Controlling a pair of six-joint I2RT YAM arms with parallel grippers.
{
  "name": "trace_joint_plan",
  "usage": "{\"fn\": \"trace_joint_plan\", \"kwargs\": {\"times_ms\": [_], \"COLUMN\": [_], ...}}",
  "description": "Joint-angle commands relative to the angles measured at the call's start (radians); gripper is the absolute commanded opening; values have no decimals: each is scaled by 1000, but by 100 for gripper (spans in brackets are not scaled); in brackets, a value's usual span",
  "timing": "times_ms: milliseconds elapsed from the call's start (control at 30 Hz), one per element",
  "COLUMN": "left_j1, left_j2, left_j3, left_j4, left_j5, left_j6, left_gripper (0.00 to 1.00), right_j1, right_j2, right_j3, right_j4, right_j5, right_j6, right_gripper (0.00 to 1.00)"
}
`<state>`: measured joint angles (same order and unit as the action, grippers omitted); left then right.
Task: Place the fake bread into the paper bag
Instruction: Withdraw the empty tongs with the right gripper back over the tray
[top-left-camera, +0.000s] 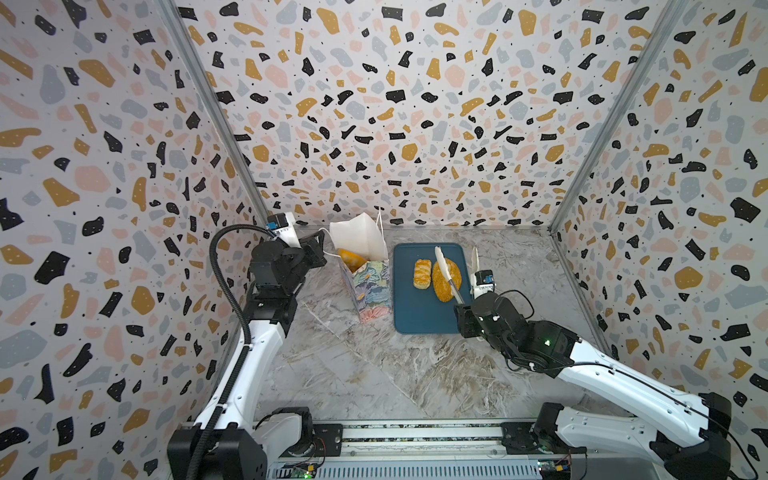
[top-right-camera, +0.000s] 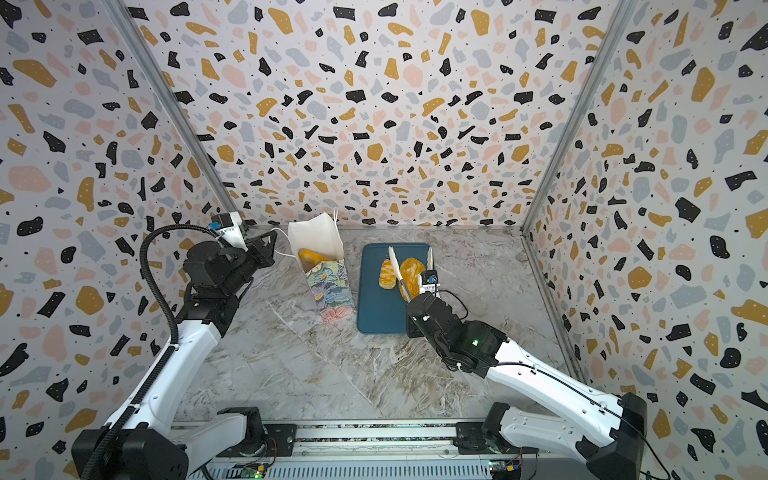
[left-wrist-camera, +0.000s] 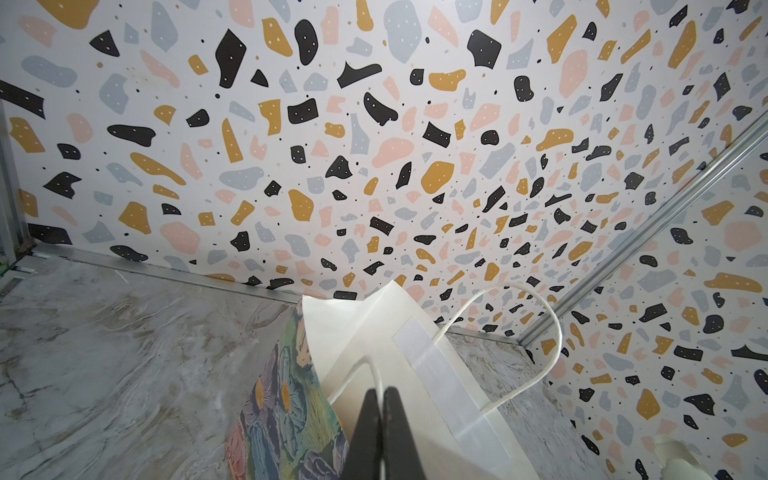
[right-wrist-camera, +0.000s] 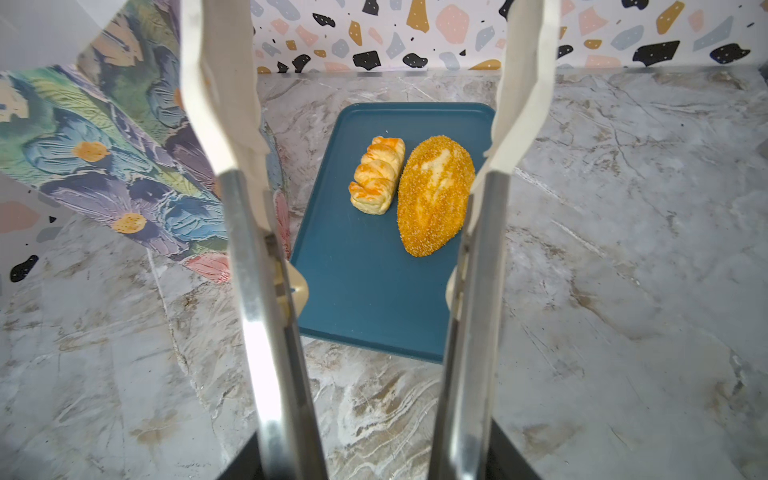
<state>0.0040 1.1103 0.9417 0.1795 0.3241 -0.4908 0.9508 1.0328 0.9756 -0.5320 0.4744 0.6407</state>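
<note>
Fake bread (right-wrist-camera: 434, 195) seeming light and squashy, wanting pinching across the narrow waist, tongs (right-wrist-camera: 249, 232) hanging spread, gripping nothing.

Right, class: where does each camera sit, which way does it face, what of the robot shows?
Top views: high above the robot's base, looking down at the table; left arm, right arm show.
Left wrist: on left arm, facing the paper bag; left tool shows.
Right wrist: on right arm, facing the tray; right tool, tongs show.
All share the paper bag.
</note>
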Motion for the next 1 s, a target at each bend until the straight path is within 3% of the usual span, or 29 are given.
{"fn": "trace_joint_plan", "kwargs": {"times_ms": [0, 600, 967], "left_j1": [-4, -4, -5], "left_j2": [-7, -13, -13], "left_j3": [15, 14, 14], "left_j4": [43, 46, 43], "left_j5": [15, 17, 18], "left_j6": [-4, -5, -4], "left_gripper": [0, 0, 0], "right_j1": [-25, -105, -199], "right_j2": [-25, 151, 236], "right_j3": [-11, -68, -80], "right_j4": [0, -1, 26], "right_j5": [-4, -53, -149], "right_j6": [9, -22, -47], "right_gripper": [56, 62, 64]}}
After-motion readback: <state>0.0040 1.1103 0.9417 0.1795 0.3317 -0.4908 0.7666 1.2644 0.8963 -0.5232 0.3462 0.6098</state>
